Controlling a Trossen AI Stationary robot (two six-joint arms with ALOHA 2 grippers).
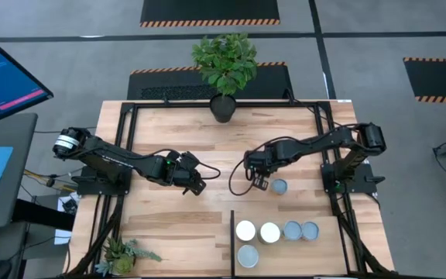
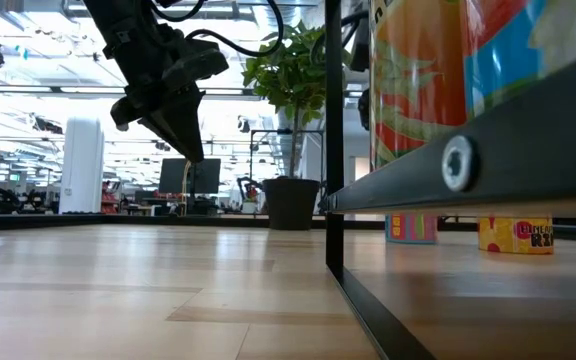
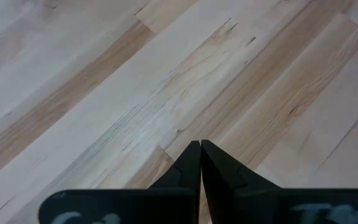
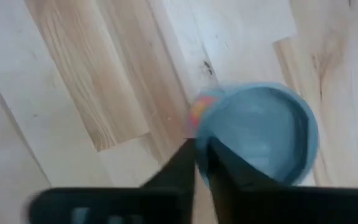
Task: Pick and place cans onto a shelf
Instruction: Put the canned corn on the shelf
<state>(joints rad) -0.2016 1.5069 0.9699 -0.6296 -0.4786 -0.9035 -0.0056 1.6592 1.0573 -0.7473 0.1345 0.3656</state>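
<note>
A can with a pale-blue top (image 1: 279, 187) stands upright on the tabletop; it also shows in the right wrist view (image 4: 260, 134). My right gripper (image 1: 260, 184) is shut just to the can's left, its fingertips (image 4: 201, 152) at the can's rim. Several cans (image 1: 270, 232) with white and pale-blue tops stand upright on the shelf (image 1: 324, 260) at the table's near right. My left gripper (image 1: 196, 184) is shut and empty over bare wood at mid-table (image 3: 200, 144). In the low view it hangs pointing down, clear of the table (image 2: 190, 150). My right gripper has its shut fingertips at the near rim of the can's top (image 4: 205, 118), coming slanting from above. Whether they touch the can, I cannot tell.
A black pot with a green plant (image 1: 224, 105) stands at the table's far edge. A small plant (image 1: 122, 254) sits at the near left corner. The shelf's black post (image 2: 334, 150) and bar (image 1: 231, 240) bound it on the left. Bare wood lies between the arms.
</note>
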